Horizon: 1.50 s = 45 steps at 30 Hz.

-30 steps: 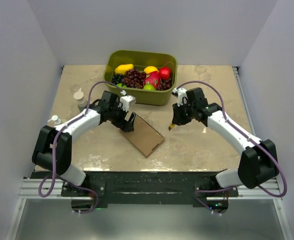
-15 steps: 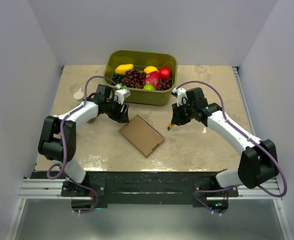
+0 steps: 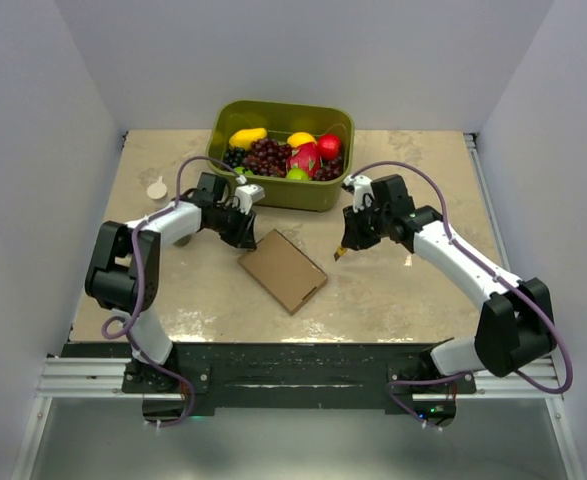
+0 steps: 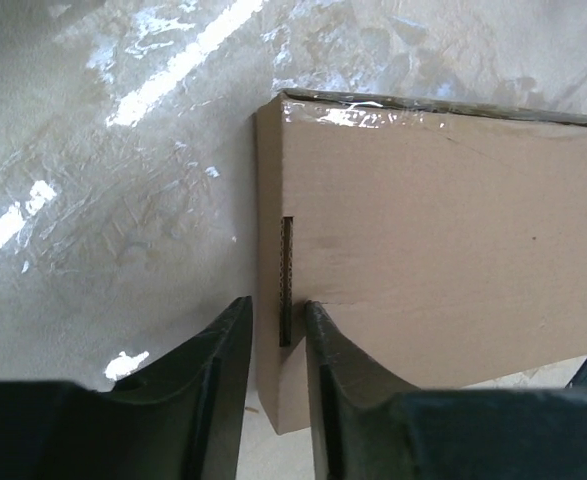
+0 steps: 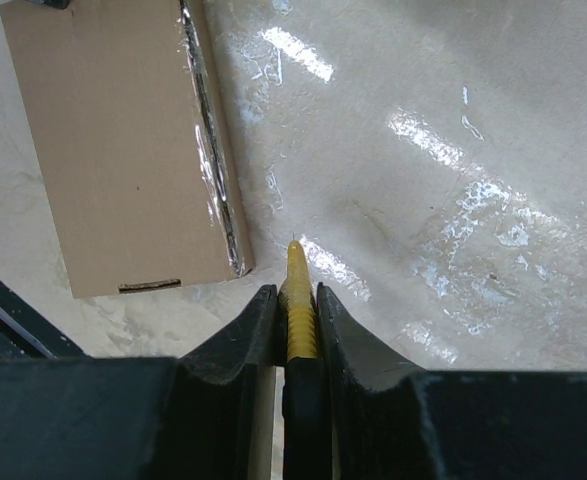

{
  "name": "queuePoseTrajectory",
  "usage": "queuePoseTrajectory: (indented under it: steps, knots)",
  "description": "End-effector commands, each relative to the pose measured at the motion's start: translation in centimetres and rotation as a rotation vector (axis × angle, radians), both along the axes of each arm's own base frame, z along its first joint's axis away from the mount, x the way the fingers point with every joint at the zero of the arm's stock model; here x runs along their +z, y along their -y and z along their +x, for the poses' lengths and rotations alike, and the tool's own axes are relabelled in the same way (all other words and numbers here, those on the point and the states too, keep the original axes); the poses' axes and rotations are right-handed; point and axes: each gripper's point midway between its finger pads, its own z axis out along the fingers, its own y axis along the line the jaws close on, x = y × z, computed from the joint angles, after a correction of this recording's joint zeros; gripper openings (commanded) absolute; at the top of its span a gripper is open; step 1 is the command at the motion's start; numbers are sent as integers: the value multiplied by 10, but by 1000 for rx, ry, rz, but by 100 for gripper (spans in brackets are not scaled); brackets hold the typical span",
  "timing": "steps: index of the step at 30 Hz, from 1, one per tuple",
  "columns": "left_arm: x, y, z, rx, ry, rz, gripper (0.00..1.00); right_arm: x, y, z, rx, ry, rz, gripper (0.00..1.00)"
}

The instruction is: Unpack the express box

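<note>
Pulled left pincer point(image 4: 276, 305) back to the express box point(image 3: 285, 272) corner, narrowed to a slim gap, gripping nothing visibly. Clamps yellow cutter point(image 5: 295, 268) in right pincer point(image 5: 295, 292). Lies flat mid-surface point(image 3: 393, 290), apparently sealed; next, slit tape point(image 5: 213, 150).

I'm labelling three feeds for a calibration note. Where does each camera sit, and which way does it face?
Top external: above and behind the robot, looking down at the table; left arm and right arm show whole, flanking the express box.
Left wrist: on the left arm, looking down past the left gripper, which straddles the box's slotted edge.
Right wrist: on the right arm, looking down past the right gripper, clamped on a yellow tool.
Shared: all three show the box.
</note>
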Motion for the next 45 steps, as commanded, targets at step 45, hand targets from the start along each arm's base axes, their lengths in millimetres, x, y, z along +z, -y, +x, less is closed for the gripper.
queuePoseTrajectory:
  steps: [45]
  knots:
    - [-24,22,-16,-260,42,89,0,11,-14,27,18,59,27,0]
